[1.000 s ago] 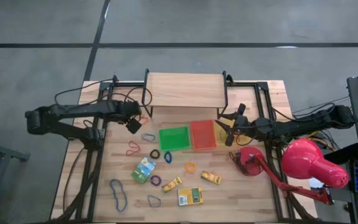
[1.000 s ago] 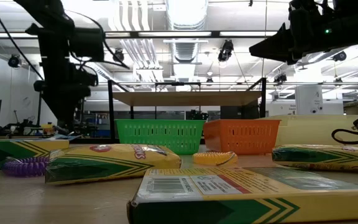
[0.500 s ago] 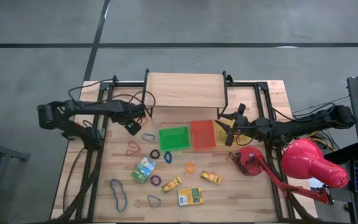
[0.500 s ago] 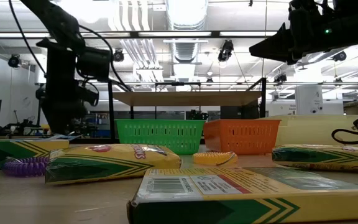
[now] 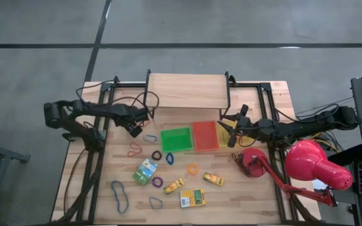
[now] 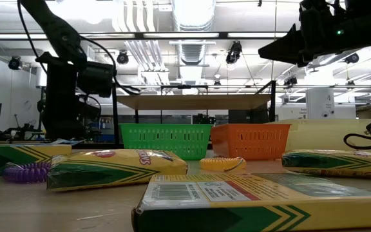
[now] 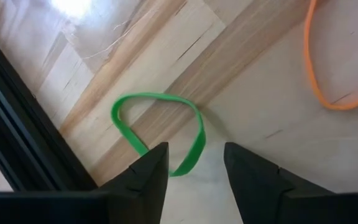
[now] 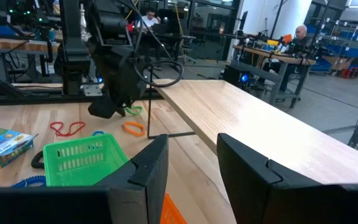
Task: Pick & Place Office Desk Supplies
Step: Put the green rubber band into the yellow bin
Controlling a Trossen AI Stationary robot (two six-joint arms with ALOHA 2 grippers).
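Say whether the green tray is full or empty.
Empty: the high view shows only the bare floor of the green tray, with no supplies in it.

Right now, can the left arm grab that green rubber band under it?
Probably yes. The left gripper hangs open just above the green rubber band, which lies flat on bare wood with nothing covering it. The orange band lies apart.

Four printed cardboard boxes (image 5: pixel 192 198) lie toward six o'clock. There are three plastic trays (image 5: pixel 176 139): one green, one orange, one yellow. One red desk lamp (image 5: pixel 316 164). At least eight rubber-band loops (image 5: pixel 119 194), four of them blue.
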